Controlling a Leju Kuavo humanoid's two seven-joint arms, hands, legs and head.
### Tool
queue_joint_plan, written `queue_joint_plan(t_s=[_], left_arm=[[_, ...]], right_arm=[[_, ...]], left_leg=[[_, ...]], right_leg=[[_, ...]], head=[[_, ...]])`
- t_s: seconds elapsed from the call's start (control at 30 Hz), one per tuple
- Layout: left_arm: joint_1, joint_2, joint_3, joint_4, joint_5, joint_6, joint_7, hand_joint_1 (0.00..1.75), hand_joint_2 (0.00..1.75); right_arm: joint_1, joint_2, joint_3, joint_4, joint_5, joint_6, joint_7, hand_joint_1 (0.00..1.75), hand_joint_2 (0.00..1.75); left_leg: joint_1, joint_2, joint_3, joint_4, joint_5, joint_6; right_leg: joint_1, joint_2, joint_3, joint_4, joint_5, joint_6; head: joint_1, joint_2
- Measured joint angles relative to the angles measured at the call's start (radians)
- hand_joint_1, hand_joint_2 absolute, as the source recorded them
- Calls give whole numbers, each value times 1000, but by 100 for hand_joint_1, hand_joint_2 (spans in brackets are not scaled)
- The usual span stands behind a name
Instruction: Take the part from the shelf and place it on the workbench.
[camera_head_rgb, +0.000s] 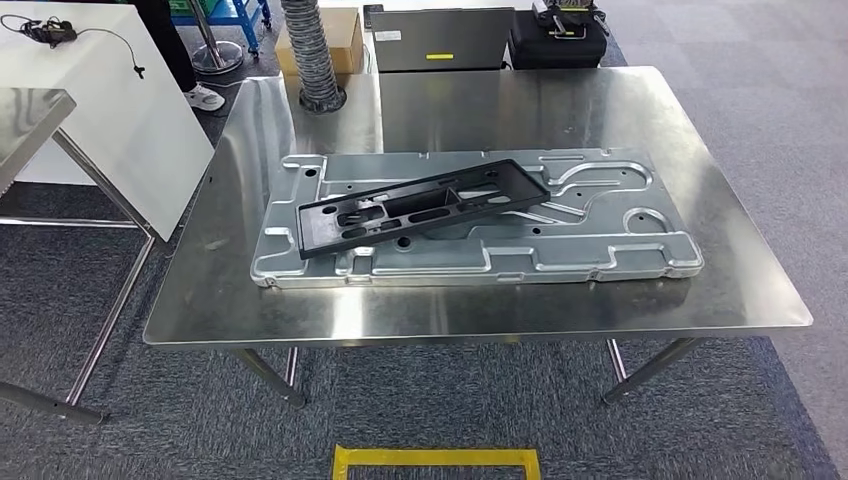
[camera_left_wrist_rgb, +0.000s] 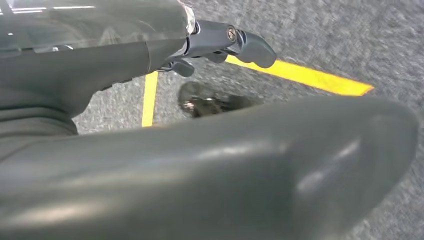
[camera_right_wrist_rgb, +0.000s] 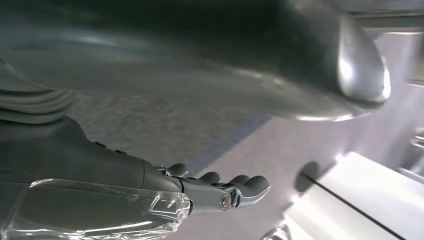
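Observation:
A long black plastic part (camera_head_rgb: 420, 205) lies slantwise on a large stamped silver metal panel (camera_head_rgb: 620, 245), which rests flat on the steel workbench (camera_head_rgb: 730, 290). My left hand (camera_left_wrist_rgb: 200, 100) hangs over grey carpet with its thumb and dark fingers (camera_left_wrist_rgb: 240, 45) apart and nothing between them. My right hand (camera_right_wrist_rgb: 200, 150) also hangs free, its fingers (camera_right_wrist_rgb: 240, 187) stretched out and holding nothing, over carpet and a pale surface.
A ribbed grey hose (camera_head_rgb: 312, 55) stands at the bench's back left, with a cardboard box (camera_head_rgb: 345, 40) and a black case (camera_head_rgb: 560, 40) behind. A second steel table (camera_head_rgb: 30, 110) and a white board (camera_head_rgb: 120, 110) stand at the left. Yellow floor tape (camera_head_rgb: 435, 460) marks the carpet before the bench.

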Motion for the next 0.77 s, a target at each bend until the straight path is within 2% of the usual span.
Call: queue_joint_plan(t_s=[0.03, 0.07, 0.1, 0.13, 0.17, 0.23, 0.27, 0.3, 0.33, 0.37, 0.4, 0.43, 0.47, 0.5, 0.53, 0.57, 0.6, 0.63, 0.67, 0.7, 0.77], left_arm=[[-1, 0, 0, 0, -1, 0, 0, 0, 0], [-3, 0, 1, 0, -2, 0, -2, 0, 0], [-5, 0, 1, 0, -3, 0, -5, 0, 0], [-6, -1, 1, 0, -4, 1, -9, 0, 0], [-7, -3, 2, 0, -6, 1, -13, 0, 0], [-6, -7, 2, 0, -9, 2, -20, 0, 0], [-6, -10, 2, 0, -10, 2, -24, 0, 0], [-5, -11, 3, 0, -11, 2, -27, 0, 0], [-5, -12, 3, 0, -12, 2, -30, 0, 0], [-4, -13, 3, 0, -13, 2, -32, 0, 0], [-4, -13, 3, 0, -14, 2, -34, 0, 0], [-3, -13, 3, 0, -15, 2, -35, 0, 0], [-3, -13, 3, 0, -17, 2, -35, 0, 0], [-3, -13, 3, 0, -18, 2, -35, 0, 0], [-2, -14, 4, 0, -19, 2, -35, 0, 0], [-3, -14, 4, 0, -20, 2, -35, 0, 0], [-3, -15, 4, 0, -21, 2, -36, 0, 0], [-2, -15, 4, 0, -22, 2, -37, 0, 0], [-2, -15, 4, 0, -24, 2, -38, 0, 0], [-2, -15, 4, 0, -26, 2, -38, 0, 0], [0, -15, 5, 0, -28, 2, -39, 0, 0]], right_arm=[[-2, -3, 1, 29, 18, -16, 0, 0, 0], [-4, -8, 2, 66, 50, -40, 0, 0, 0], [-6, -13, 2, 109, 89, -70, 0, 0, 0], [-8, -18, 3, 153, 130, -100, 0, 0, 0], [-11, -25, 3, 202, 172, -137, 0, 0, 0], [-17, -39, 4, 297, 235, -204, 1, 0, 0], [-20, -49, 5, 350, 260, -237, 4, 0, 0], [-21, -60, 5, 403, 282, -264, 10, 0, 0], [-24, -73, 5, 453, 304, -287, 22, 0, 0], [-26, -86, 5, 501, 326, -306, 35, 0, 0], [-29, -96, 5, 544, 345, -319, 49, 0, 0], [-31, -104, 6, 579, 358, -329, 60, 0, 0], [-33, -109, 7, 610, 369, -334, 68, 0, 0], [-35, -114, 8, 639, 380, -338, 78, 0, 0], [-37, -120, 11, 666, 395, -343, 92, 0, 0], [-39, -126, 15, 690, 413, -347, 112, 0, 0], [-42, -132, 21, 716, 436, -350, 137, 0, 0], [-46, -137, 27, 740, 456, -350, 162, 0, 0], [-48, -140, 34, 762, 475, -349, 185, 0, 0], [-49, -142, 39, 782, 488, -349, 203, 0, 0], [-47, -142, 45, 807, 500, -348, 219, 0, 0]], left_leg=[[-1, 0, 56, -63, 21, 6], [-4, 0, 120, -149, 23, 11], [-6, 0, 169, -219, 15, 16], [-8, 0, 201, -270, 2, 19], [-11, 0, 212, -296, -5, 23], [-9, 3, 200, -301, 14, 34], [-8, 5, 189, -303, 27, 42], [-6, 8, 176, -307, 42, 49], [-5, 10, 160, -307, 56, 53], [-5, 10, 140, -306, 69, 55], [-6, 10, 120, -304, 83, 54], [-6, 10, 98, -301, 97, 52], [-6, 11, 79, -296, 109, 50], [-5, 11, 58, -289, 120, 47], [-5, 11, 39, -282, 129, 44], [-5, 11, 23, -274, 138, 39], [-6, 10, 8, -265, 147, 34], [-7, 11, -1, -260, 156, 28], [-7, 11, -5, -256, 165, 22], [-6, 11, -8, -256, 174, 15], [-3, 11, -10, -257, 183, 5]], right_leg=[[1, 0, -14, 7, 8, 2], [3, 0, -25, 13, 16, 5], [4, 0, -30, 16, 24, 10], [5, -1, -32, 18, 31, 15], [5, -1, -33, 17, 41, 21], [3, -1, -38, 14, 50, 33], [1, 1, -45, 25, 33, 39], [-1, 3, -57, 55, -6, 45], [-4, 5, -73, 107, -61, 50], [-5, 5, -90, 175, -116, 55], [-7, 5, -104, 246, -155, 59], [-9, 5, -108, 299, -168, 61], [-11, 5, -99, 325, -158, 63], [-12, 5, -70, 311, -129, 63], [-14, 5, -25, 263, -100, 63], [-14, 5, 35, 188, -88, 61], [-13, 6, 97, 99, -92, 57], [-11, 7, 140, 33, -107, 52], [-7, 7, 165, -9, -122, 45], [-4, 7, 169, -25, -125, 38], [-3, 5, 158, -22, -113, 25]], head=[[0, 0], [0, 0], [1, 0], [1, 0], [-1, 0], [-6, 0], [-8, 0], [-7, 0], [-6, 0], [-4, 0], [-2, 0], [-2, 0], [-2, 0], [-2, 0], [-2, 0], [-2, 0], [-2, 0], [-3, 0], [-3, 0], [-3, 0], [-2, 0]])
